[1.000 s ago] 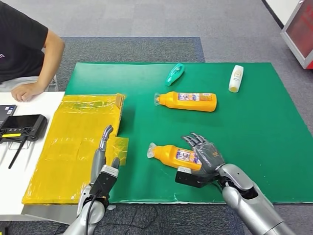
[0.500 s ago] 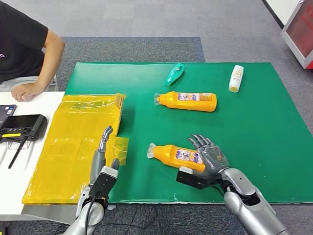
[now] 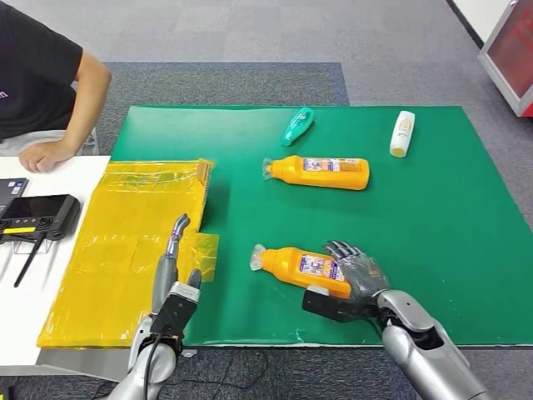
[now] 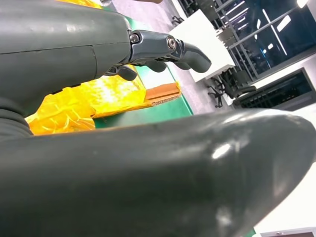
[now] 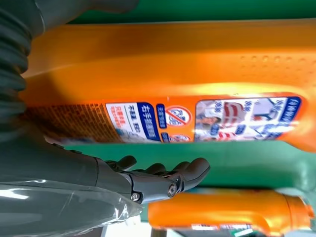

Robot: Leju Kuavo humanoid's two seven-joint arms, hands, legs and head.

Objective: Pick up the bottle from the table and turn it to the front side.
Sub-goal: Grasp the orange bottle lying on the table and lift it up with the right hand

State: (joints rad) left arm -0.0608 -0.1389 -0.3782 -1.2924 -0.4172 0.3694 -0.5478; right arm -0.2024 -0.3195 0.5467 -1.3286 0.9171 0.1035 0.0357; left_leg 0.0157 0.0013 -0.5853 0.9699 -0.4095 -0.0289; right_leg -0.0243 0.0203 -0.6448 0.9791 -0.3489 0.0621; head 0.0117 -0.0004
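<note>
Fingers of the right robot hand [image 3: 355,275] are being wrapped around the base of the near orange bottle [image 3: 301,266], lying on the green desk [image 3: 440,217]; the left robot hand [image 3: 171,265] is being held spread, empty.

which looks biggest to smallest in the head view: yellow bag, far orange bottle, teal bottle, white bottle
1. yellow bag, by far the largest
2. far orange bottle
3. teal bottle and white bottle look about alike; the teal one seems slimmer, the white one stubbier, so I would not rank them.
</note>
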